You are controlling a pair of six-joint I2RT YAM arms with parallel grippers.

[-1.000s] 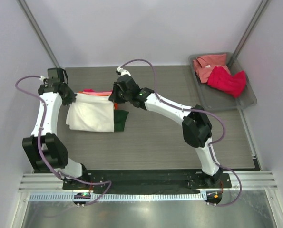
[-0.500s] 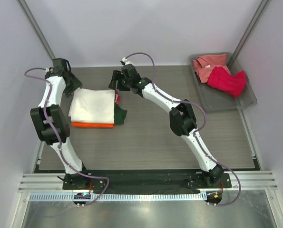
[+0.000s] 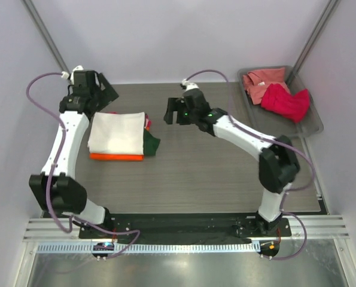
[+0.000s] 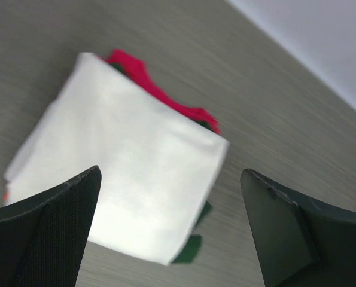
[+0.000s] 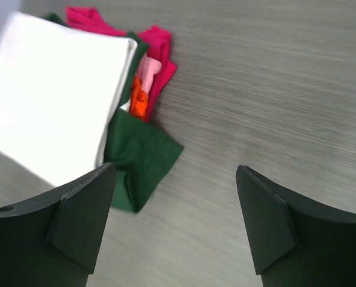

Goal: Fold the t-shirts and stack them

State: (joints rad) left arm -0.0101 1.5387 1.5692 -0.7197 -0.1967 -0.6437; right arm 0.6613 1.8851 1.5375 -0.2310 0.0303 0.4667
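Cream t-shirt [image 3: 118, 131] folded atop orange t-shirt [image 3: 115, 157], left of surface [image 3: 225, 173]. Left jaws and right jaws both spread wide, empty, hovering nearby. 2 loose t-shirts [image 3: 285, 101] in tray [image 3: 285, 133] far right.

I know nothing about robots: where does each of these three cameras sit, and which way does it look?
Top external: fixed above and behind, looking down on the table, the stack of t-shirts and the tray; left arm and right arm show whole.
Left wrist: on the left arm, looking down at the stack; open left tool shows.
Right wrist: on the right arm, facing the stack's edge and green sleeve; open right tool shows.
Shared: all see the cream top shirt.
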